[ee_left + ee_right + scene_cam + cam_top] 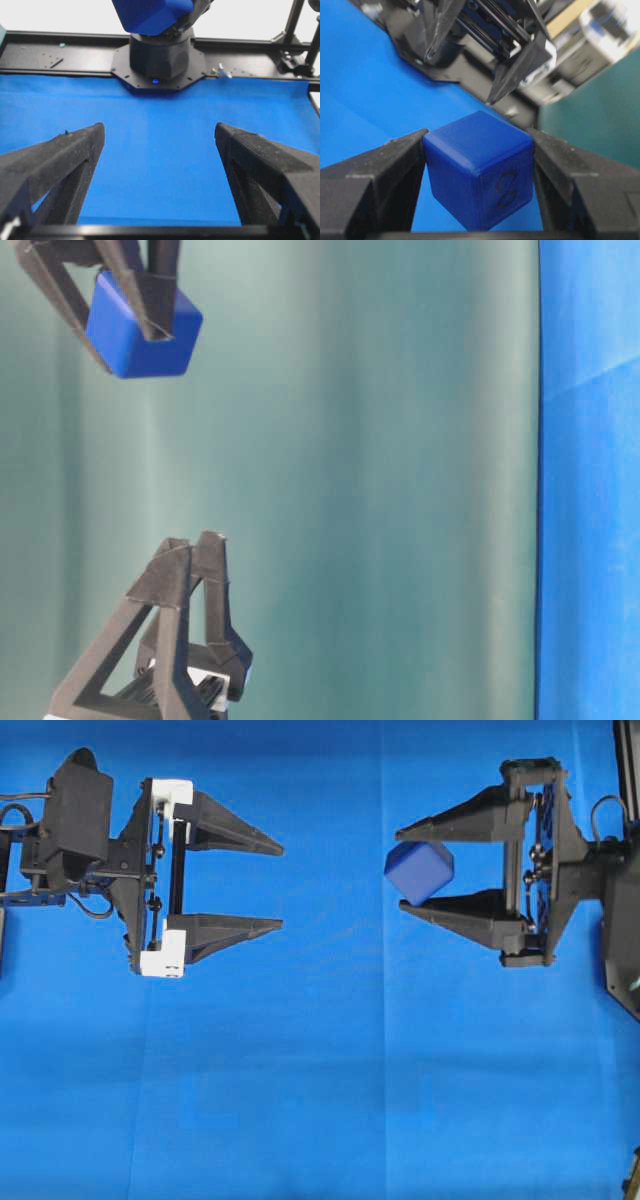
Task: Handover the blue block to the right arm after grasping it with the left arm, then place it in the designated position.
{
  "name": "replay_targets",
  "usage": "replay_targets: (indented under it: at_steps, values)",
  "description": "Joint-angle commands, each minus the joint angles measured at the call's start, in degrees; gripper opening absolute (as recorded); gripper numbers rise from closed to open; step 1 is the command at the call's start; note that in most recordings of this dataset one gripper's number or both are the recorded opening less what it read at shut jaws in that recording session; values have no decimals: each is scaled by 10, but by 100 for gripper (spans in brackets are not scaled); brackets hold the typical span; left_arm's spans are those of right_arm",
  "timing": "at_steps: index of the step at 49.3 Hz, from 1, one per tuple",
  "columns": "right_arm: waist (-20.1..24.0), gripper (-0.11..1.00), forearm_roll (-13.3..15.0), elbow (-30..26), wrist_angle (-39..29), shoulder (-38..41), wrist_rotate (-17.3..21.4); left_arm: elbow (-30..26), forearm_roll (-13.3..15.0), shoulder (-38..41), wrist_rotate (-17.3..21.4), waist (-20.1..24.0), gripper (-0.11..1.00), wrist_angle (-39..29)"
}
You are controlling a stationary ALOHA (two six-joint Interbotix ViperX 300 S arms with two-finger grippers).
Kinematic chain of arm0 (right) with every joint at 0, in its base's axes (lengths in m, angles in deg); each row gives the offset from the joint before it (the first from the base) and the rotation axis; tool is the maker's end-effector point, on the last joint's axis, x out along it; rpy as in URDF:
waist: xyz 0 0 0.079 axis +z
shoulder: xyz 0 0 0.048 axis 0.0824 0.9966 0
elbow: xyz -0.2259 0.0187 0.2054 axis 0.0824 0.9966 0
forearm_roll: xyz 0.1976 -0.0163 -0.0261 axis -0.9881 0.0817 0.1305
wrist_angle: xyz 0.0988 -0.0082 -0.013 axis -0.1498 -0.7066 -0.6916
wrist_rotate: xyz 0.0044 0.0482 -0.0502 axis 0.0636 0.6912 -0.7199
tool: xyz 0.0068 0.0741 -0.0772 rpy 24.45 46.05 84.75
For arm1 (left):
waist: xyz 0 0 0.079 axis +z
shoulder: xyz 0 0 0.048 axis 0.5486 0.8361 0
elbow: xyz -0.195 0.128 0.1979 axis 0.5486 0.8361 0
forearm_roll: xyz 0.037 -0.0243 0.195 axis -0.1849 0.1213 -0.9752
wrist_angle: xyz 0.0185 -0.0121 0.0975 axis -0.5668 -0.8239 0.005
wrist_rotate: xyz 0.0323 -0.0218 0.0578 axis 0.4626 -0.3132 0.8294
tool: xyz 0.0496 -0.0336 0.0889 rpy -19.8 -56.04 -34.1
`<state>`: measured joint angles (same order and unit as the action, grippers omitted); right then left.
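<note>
Closest to the right wrist camera, the blue block [480, 167] sits clamped between the two black fingers [372, 175] of the right tool [415, 868], a dark mark showing on its near face; in the overhead view it is pinched out near the fingertips, tilted, and the table-level view shows it held in the air, well clear of the blue cloth [320, 1100] that covers the worktop. So the handover looks finished: the block is with the right arm, not the left. Farther off, across the gap, the left tool [281, 887] with its white brackets [170, 792] stands released, its jaws spread wide and nothing between them, well apart from the block and pointing toward it. What remains, by my reading, is the placing: the right arm has yet to bring the block down to the designated position and let go. No marked spot shows on the cloth in any view, so where that position lies I cannot tell.
</note>
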<state>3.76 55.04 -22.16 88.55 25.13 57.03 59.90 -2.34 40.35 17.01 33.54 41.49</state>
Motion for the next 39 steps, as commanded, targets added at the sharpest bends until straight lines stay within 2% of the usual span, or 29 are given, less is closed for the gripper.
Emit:
replay_targets:
  at_steps: [1, 10, 16, 23, 39]
  values:
    - [0, 55, -18, -7, -7, -7, 58, -6, 0, -11, 2, 2, 93, 2]
    - [1, 55, -23, -12, -47, -11, 201, -7, 0, -10, 2, 1, 93, 3]
    - [1, 55, -23, -13, -66, -15, 254, -7, 0, -10, 2, 1, 93, 2]
    - [1, 55, -23, -13, -69, -18, 271, -8, 0, -11, 3, 1, 93, 3]
    - [1, 55, -23, -14, -69, -19, 271, -9, 0, -11, 3, -1, 93, 3]
